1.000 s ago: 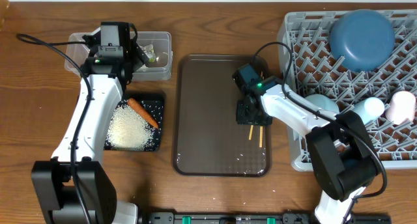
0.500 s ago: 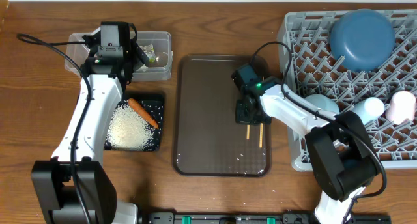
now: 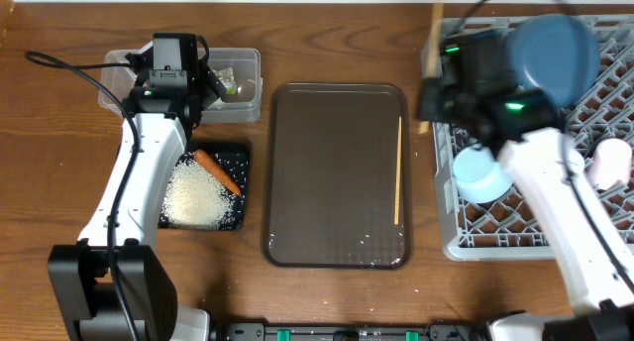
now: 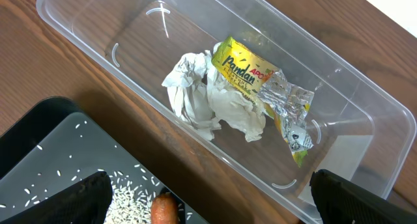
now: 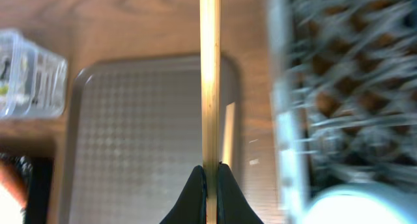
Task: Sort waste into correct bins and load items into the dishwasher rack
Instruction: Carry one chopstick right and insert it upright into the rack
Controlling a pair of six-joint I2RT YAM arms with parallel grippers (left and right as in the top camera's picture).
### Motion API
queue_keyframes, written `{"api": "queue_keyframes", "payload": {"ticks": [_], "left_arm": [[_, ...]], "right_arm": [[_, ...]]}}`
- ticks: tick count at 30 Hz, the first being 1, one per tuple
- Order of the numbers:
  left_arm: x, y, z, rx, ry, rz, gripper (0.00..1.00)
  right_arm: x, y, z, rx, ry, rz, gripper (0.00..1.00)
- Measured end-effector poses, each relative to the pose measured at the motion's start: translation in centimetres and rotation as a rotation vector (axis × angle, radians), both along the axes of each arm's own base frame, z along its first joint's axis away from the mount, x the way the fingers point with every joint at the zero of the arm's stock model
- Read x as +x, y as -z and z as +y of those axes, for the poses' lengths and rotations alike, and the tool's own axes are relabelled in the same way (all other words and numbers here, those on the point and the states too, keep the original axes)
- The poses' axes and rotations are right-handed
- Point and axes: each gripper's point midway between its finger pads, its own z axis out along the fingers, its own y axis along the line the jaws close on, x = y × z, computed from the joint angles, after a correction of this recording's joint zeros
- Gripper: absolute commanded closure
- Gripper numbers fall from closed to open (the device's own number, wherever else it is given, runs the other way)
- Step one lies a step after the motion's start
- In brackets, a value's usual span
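From where I'm standing, the right gripper is pinching one wooden chopstick hard between its closed fingertips. It is gripping near one end, and the stick is lying crosswise through the fingertips. The arm is hanging high over the left edge of the dishwasher rack, blurred in the overhead view, and I take it that it is carrying the stick across for loading. The second chopstick is lying along the right side of the brown serving tray, waiting its turn. In the rack the dark-blue bowl is sitting at the far side, with the light-blue bowl and a white cup nearer. Over on the left, the left gripper is hovering with its fingers spread wide and holding nothing, just above the clear tub. The tissues and the wrapper are lying together in that tub. The rice and the carrot are sitting in the black tray, kept apart as food scraps.
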Motion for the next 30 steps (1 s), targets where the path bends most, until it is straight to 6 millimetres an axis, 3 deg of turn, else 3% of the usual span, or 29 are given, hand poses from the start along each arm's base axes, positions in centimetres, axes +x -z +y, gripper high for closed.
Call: {"api": "queue_keyframes", "payload": {"ticks": [2,8,15,19,30], "left_arm": [[0.0,0.0,0.0,0.000,0.000,0.000,0.01],[0.0,0.0,0.0,0.000,0.000,0.000,0.01],[0.0,0.0,0.0,0.000,0.000,0.000,0.01],[0.0,0.0,0.0,0.000,0.000,0.000,0.00],[0.0,0.0,0.0,0.000,0.000,0.000,0.01]], "right_arm": [[0.3,-0.3,-1.6,-0.020,0.012,-0.012,0.99],[2.3,2.0,-4.2,-0.073,0.012,0.002,0.99],[4.7,5.3,-5.2,-0.128,-0.013,0.022,0.99],[5.0,7.1,-5.5,-0.173,-0.050,0.053,0.99],[4.9,8.1,-6.5,-0.237,-0.057,0.079,0.98]]}}
